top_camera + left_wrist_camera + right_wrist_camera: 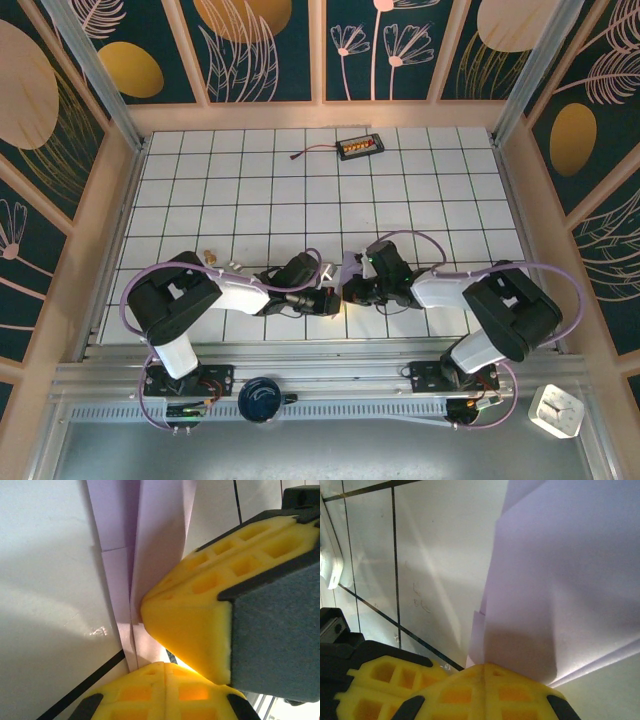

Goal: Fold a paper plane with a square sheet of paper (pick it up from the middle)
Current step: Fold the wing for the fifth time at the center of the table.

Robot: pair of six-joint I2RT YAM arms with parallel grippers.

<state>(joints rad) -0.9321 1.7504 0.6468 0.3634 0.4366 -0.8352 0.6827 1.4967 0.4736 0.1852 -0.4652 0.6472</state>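
Low over the tiled table (250,190) we see left jaws and right jaws both shut, tips touching the creased paper plane (560,580), which lies between them, equally near either arm.

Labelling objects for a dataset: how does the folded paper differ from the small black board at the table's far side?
The paper is pale lavender; the board is black with an orange row. The paper is creased into folds and lies near the front; the board lies at the back, trailing a red wire. Both rest on the tiled table.
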